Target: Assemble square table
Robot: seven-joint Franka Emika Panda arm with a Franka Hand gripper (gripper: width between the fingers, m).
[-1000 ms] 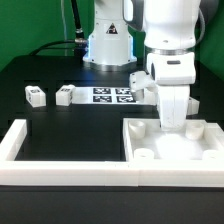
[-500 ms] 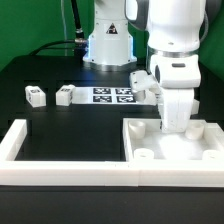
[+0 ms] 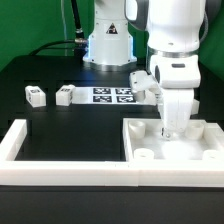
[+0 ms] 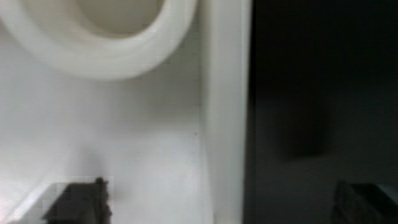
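Observation:
The square table slab (image 3: 186, 150), white with a raised rim and round corner holes, lies flat in the exterior view's right corner of the border wall. My gripper (image 3: 173, 128) points straight down over the slab's far rim. In the wrist view the slab (image 4: 143, 130) fills one side, with a round corner hole (image 4: 111, 25) and its straight edge against the black table. My gripper (image 4: 222, 198) is open. One dark finger (image 4: 80, 202) stands over the slab and the other over the table. Two small white leg blocks (image 3: 35, 95) (image 3: 65, 95) lie apart on the table.
The long white U-shaped border wall (image 3: 60, 171) runs along the front and sides. The marker board (image 3: 112, 95) lies flat in the middle of the black table. Another small white block (image 3: 141, 83) sits behind my gripper. The robot's base (image 3: 108, 45) stands at the back.
The jaws have spread from shut to wide apart. The arm has stayed in place; the slab has stayed in its corner.

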